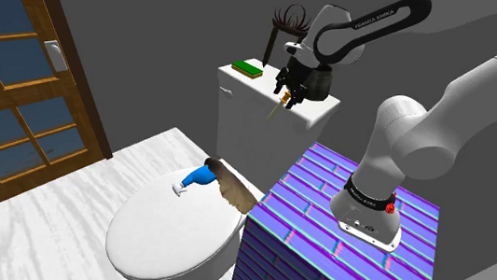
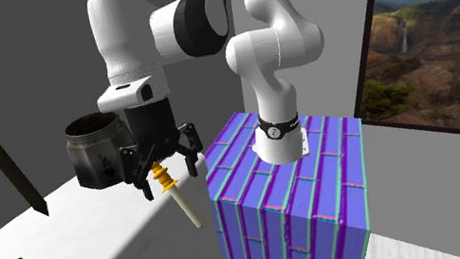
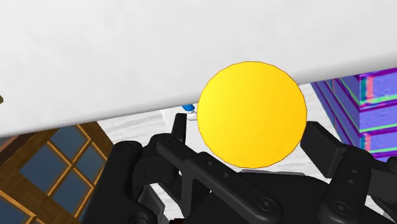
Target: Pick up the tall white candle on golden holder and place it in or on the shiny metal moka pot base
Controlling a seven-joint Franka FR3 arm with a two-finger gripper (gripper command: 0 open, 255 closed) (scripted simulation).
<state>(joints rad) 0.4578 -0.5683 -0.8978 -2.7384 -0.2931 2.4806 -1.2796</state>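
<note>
the tall white candle on its round golden holder [image 2: 184, 206] is hanging tilted in mid-air, its holder clamped between the fingers of the all-black two-finger gripper [image 2: 166, 175], just beside the dark shiny metal moka pot base [image 2: 99, 150], over the white toilet tank [image 1: 234, 103].

Shoulder view: the camera looked down from beside and slightly behind the striped stand [image 1: 320, 221], at its lower right, across the toilet tank [image 1: 236, 126] and lid [image 1: 166, 231] toward the wooden door [image 1: 7, 83] at its upper left. Second exterior view: the camera sat low and close over the tank top, facing the stand and arm [image 2: 199, 13], a framed landscape [image 2: 444, 40] at its right; both exterior views shared stand, arm, gripper [image 1: 289, 98] and tank. Wrist view: the camera looked along the gripper at very short range, the candle [image 3: 252, 114] showing its golden base just ahead, door and stand behind.
</note>
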